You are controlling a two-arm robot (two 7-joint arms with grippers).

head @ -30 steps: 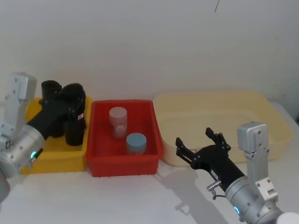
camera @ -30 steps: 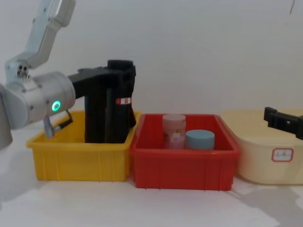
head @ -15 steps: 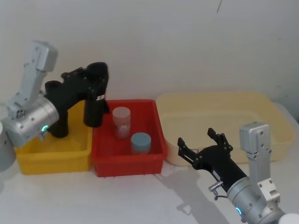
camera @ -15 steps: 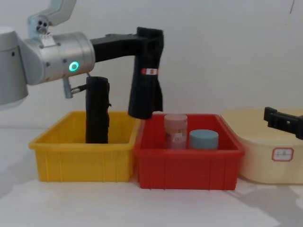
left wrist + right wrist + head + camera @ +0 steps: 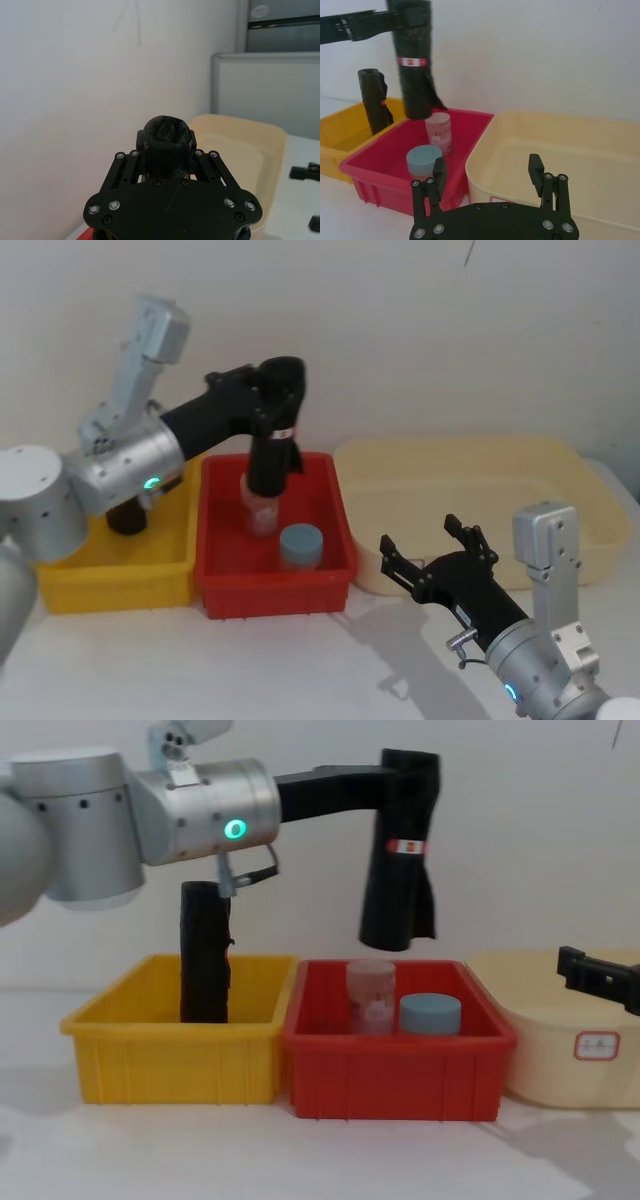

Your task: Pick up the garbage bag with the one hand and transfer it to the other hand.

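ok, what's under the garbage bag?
The red bin: a clear jar and a blue-lidded jar. The garbage bag hangs clear of both in the left claw; the right claw idles by the tub. In the head view the bag hides the clear jar's lid.

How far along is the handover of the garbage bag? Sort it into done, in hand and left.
Done: the left gripper holds the garbage bag by its top, in the air. In hand: it hangs above the red bin, apart from the open right gripper by the cream tub. Left: meet, close the right gripper, release the left.
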